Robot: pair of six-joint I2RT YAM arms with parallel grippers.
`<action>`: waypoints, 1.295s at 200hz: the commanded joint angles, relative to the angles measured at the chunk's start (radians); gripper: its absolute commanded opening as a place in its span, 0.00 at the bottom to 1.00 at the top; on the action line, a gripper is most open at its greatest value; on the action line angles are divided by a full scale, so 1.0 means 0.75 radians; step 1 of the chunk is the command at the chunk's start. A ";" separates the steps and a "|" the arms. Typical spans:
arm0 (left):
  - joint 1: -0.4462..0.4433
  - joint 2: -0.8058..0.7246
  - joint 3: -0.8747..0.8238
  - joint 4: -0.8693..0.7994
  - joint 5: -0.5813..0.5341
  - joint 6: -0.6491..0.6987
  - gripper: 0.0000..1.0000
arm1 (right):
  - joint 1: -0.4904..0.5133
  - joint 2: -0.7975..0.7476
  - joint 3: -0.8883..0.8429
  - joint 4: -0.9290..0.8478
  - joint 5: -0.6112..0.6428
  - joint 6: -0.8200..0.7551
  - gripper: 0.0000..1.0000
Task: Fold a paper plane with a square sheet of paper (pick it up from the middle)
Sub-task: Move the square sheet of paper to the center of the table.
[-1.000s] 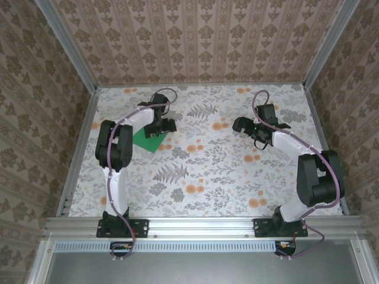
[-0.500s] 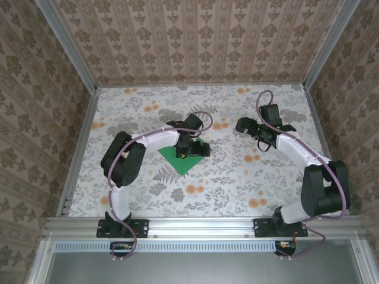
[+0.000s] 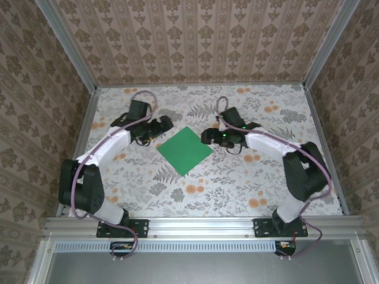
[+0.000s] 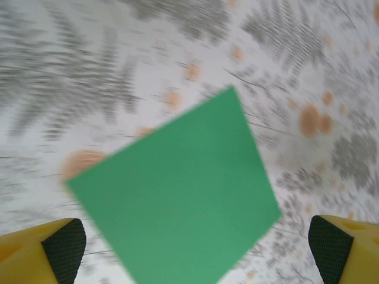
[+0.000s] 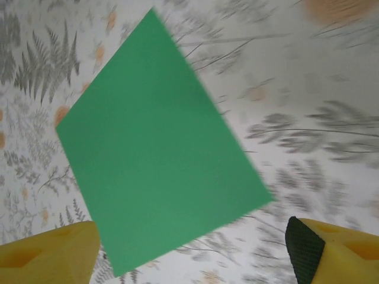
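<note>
The square sheet of paper [image 3: 185, 150] lies flat on the table [image 3: 249, 183], about halfway between the near and far edges and a little left of the middle. It is turned so that one corner points at the far edge and one at the near edge. I see no crease in it, so I judge the folding not yet begun. The step in hand is the very first one: getting hold of the sheet by its middle.

My left gripper [image 3: 168, 123] hangs near the sheet's far-left side and my right gripper [image 3: 205, 138] close by its far-right side, both aimed inward at the paper. Both are spread wide and carry nothing (each wrist camera has its yellow fingers at the bottom corners, with the green square lying ahead of them, untouched).

As I judge it, the next move calls for one gripper to come over the centre of the square, not an edge, and drop until its pads [image 4: 65, 245] meet the paper. The sheet is thin and flush with the table, so a plain pinch may find nothing to bite. Closing slowly under light pressure should buckle up a ridge to grip. The other gripper had best hold off, or pin a corner so the sheet does not skate.
</note>
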 commanded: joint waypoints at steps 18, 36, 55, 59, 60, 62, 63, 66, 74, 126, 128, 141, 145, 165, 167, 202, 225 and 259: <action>0.142 -0.144 -0.154 -0.043 -0.042 -0.045 1.00 | 0.145 0.263 0.264 -0.124 -0.012 0.024 0.81; 0.183 -0.178 -0.188 -0.052 -0.042 -0.039 1.00 | 0.187 0.362 0.357 -0.171 0.000 0.021 0.81; 0.202 -0.184 -0.203 -0.062 -0.041 -0.031 1.00 | 0.211 0.427 0.406 -0.220 0.021 0.019 0.81; 0.204 -0.184 -0.205 -0.061 -0.041 -0.030 1.00 | 0.210 0.436 0.410 -0.230 0.027 0.019 0.81; 0.204 -0.183 -0.204 -0.060 -0.040 -0.029 1.00 | 0.211 0.437 0.411 -0.232 0.028 0.018 0.81; 0.206 -0.181 -0.206 -0.060 -0.039 -0.028 1.00 | 0.213 0.439 0.413 -0.238 0.031 0.017 0.81; 0.206 -0.181 -0.206 -0.060 -0.039 -0.029 1.00 | 0.213 0.443 0.412 -0.241 0.033 0.017 0.81; 0.208 -0.179 -0.206 -0.058 -0.038 -0.028 1.00 | 0.212 0.447 0.411 -0.249 0.038 0.017 0.81; 0.209 -0.173 -0.206 -0.055 -0.037 -0.029 1.00 | 0.211 0.448 0.402 -0.271 0.062 0.010 0.81; 0.208 -0.113 -0.206 -0.006 0.005 -0.033 1.00 | 0.200 0.326 0.140 -0.432 0.244 -0.046 0.81; 0.208 -0.110 -0.206 -0.005 0.007 -0.033 1.00 | 0.198 0.316 0.129 -0.438 0.251 -0.048 0.81; 0.209 -0.101 -0.213 0.006 0.012 -0.034 1.00 | 0.192 0.250 0.027 -0.498 0.318 -0.047 0.82; 0.209 -0.099 -0.215 0.010 0.015 -0.034 1.00 | 0.191 0.224 0.001 -0.513 0.340 -0.048 0.82; 0.209 -0.096 -0.227 0.024 0.024 -0.037 1.00 | 0.191 0.123 -0.071 -0.575 0.382 -0.056 0.82; 0.209 -0.096 -0.228 0.027 0.024 -0.036 1.00 | 0.191 0.112 -0.070 -0.581 0.383 -0.060 0.82; 0.209 -0.100 -0.234 0.036 0.038 -0.042 1.00 | 0.193 0.016 0.089 -0.665 0.406 -0.222 0.89; 0.209 -0.120 -0.242 0.027 0.042 -0.034 1.00 | 0.204 0.048 0.182 -0.703 0.405 -0.424 1.00; 0.209 -0.146 -0.257 0.008 0.021 -0.034 1.00 | 0.212 0.132 0.282 -0.761 0.343 -0.616 1.00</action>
